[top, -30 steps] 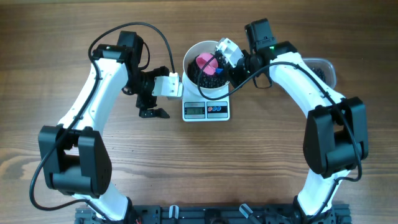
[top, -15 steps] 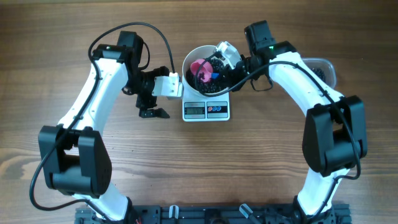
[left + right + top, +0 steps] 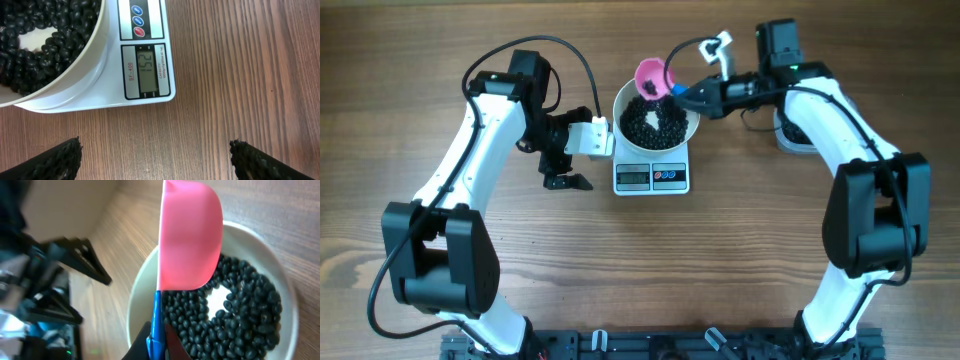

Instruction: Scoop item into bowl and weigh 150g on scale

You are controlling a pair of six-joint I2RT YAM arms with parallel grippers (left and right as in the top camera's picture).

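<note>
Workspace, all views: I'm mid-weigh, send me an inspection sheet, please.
Surface: brown wooden tabletop, no stray beans seen.
Job's things: round glossy white bowl of small black beans sits on the small white rectangular scale; display reads 152. A pink plastic scoop with blue handle is above the bowl's rim.
Clutter: clear plastic tub, mostly hidden by the right arm.
Grippers: left gripper fingers open, empty, beside the scale; right gripper fingers shut on the scoop's handle.
Cables: black cable looped on the left arm, away from the bowl.
Surroundings: nothing seen.
</note>
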